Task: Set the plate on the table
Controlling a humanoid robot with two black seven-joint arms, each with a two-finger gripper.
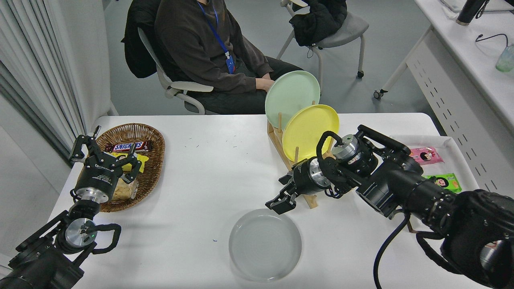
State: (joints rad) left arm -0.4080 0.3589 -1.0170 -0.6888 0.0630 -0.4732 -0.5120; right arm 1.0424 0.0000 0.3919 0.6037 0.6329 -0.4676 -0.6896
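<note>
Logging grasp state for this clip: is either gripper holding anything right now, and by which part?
Nothing is held. The grey plate lies flat on the table; the right gripper hovers beyond its far rim, jaws open. The left gripper is empty too.

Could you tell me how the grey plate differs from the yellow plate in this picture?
The grey plate lies flat on the white table, while the yellow plate stands tilted on edge in the wooden rack. The grey plate sits alone at the near side, just below the right gripper; the yellow plate partly overlaps a mint-green plate behind it. Both are round, plain and similar in size.
</note>
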